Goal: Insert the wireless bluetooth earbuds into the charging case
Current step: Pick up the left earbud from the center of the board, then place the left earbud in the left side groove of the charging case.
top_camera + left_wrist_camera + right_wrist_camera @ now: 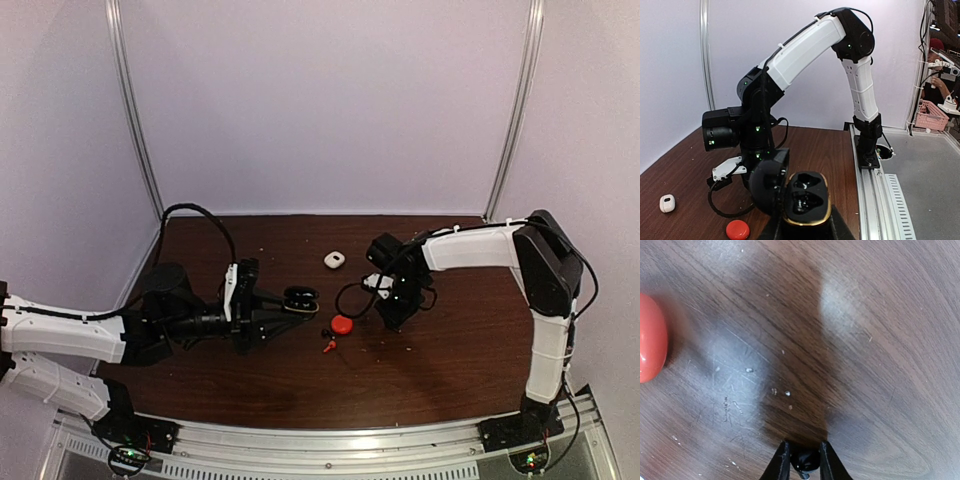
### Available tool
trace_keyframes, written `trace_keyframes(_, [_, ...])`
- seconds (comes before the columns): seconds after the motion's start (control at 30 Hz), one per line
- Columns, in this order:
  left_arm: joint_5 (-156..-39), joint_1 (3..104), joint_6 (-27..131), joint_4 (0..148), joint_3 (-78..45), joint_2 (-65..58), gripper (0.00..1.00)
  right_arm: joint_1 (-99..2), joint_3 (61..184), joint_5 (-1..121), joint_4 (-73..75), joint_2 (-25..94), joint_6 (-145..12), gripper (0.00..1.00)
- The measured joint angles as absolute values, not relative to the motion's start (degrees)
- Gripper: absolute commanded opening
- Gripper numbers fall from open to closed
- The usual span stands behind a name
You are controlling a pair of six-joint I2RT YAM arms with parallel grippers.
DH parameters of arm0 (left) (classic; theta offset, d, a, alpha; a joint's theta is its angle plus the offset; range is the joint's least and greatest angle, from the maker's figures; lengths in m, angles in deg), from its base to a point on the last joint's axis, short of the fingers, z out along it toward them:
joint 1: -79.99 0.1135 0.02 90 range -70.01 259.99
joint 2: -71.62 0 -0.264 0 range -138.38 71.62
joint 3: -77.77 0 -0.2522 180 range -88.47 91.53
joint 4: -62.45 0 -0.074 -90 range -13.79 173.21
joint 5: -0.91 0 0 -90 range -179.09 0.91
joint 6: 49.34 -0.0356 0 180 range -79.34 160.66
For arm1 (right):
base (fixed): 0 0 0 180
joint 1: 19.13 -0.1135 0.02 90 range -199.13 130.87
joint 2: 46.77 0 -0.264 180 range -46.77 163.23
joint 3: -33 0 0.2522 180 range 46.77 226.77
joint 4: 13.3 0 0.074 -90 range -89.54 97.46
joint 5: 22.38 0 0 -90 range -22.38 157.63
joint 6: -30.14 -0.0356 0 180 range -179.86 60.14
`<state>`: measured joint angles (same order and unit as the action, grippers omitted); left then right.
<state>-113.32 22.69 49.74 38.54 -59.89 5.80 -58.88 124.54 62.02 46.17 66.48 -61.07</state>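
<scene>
The right jaws are closing on a black earbud (805, 460), low over the tabletop (850, 340), just right of the red case (342, 324) in the overhead view. The left jaws grip the black charging case (805, 200) just left of the red case, lid open, sockets apparently empty. To do this step well, lift the bud clear and carry it across above the red case. Line its stem up with one socket before lowering. Hold the black charging case steady and release only once the bud sits fully down. A red earbud (327, 347) lies just on the near side of the red case.
</scene>
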Motion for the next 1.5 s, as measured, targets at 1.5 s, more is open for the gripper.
trace_keyframes(1.5, [-94.58, 23.39, 51.95, 23.70, -62.74, 2.98, 0.00, -60.80, 116.19, 38.09, 0.12, 34.42, -72.88, 0.12])
